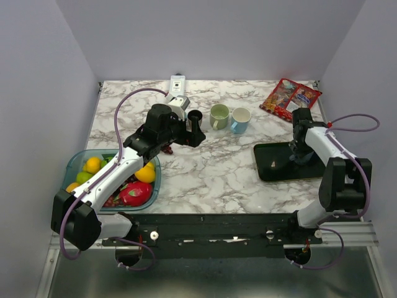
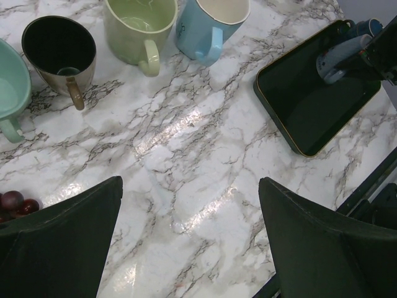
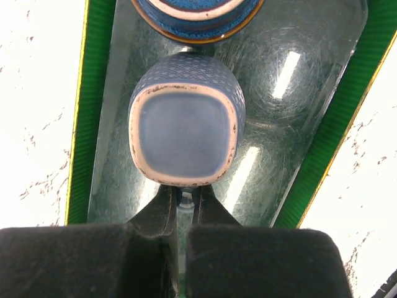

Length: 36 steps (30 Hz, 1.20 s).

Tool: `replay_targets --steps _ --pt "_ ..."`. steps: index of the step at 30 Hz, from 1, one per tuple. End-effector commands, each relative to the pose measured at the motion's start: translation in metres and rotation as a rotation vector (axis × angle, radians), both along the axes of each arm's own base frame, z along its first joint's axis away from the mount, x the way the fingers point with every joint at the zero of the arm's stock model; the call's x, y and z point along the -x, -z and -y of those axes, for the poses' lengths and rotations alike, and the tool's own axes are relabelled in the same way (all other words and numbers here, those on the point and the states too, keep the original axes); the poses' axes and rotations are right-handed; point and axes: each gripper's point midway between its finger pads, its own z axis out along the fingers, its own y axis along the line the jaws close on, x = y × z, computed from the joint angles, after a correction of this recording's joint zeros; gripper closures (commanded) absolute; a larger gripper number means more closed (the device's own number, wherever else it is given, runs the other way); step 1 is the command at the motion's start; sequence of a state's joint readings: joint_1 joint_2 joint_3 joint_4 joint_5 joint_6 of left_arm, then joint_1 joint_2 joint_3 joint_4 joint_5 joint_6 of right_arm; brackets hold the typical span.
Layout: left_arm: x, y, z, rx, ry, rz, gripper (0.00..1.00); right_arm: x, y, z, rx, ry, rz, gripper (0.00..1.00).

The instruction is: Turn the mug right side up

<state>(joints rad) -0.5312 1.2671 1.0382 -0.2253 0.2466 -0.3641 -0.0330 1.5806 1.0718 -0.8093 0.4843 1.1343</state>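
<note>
A blue patterned mug [image 3: 184,124] sits on the dark tray [image 3: 298,93] with its flat unglazed base facing my right wrist camera. My right gripper [image 3: 184,195] is shut on the mug's handle, just below the base. In the top view the right gripper [image 1: 302,146] is over the tray [image 1: 279,169] and hides the mug. The left wrist view shows the mug [image 2: 338,59] on the tray [image 2: 310,118]. My left gripper [image 2: 189,248] is open and empty above bare marble; in the top view it [image 1: 189,131] hovers near a row of upright mugs.
A black mug [image 1: 195,116], a green mug [image 1: 219,116] and a light blue mug [image 1: 240,120] stand upright mid-table; a teal mug [image 2: 9,93] is beside them. Another blue dish [image 3: 195,15] is on the tray. A fruit basket [image 1: 77,164] is front left, and a snack packet [image 1: 290,98] is back right.
</note>
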Motion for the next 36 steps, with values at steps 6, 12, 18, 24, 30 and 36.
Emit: replay_targets --steps 6,12,18,24,30,36 --pt "0.003 -0.015 0.007 0.058 0.036 0.02 0.01 -0.013 -0.048 -0.035 -0.158 -0.176 0.221 1.0" --pt "0.005 -0.02 0.012 0.095 0.052 0.009 0.01 -0.011 -0.106 -0.069 -0.272 -0.351 0.429 1.0" --pt "0.014 -0.045 0.027 0.201 0.127 0.02 0.01 -0.007 -0.186 -0.119 -0.382 -0.662 0.761 0.99" --pt "0.023 -0.079 0.045 0.358 0.194 -0.015 0.01 0.012 -0.263 -0.177 -0.466 -0.943 1.1 0.99" --pt "0.047 -0.137 0.063 0.647 0.341 -0.031 0.01 0.037 -0.316 -0.212 -0.482 -1.105 1.291 0.99" --pt "0.064 -0.171 0.075 0.836 0.446 -0.065 0.01 0.058 -0.359 -0.23 -0.468 -1.234 1.496 0.99"
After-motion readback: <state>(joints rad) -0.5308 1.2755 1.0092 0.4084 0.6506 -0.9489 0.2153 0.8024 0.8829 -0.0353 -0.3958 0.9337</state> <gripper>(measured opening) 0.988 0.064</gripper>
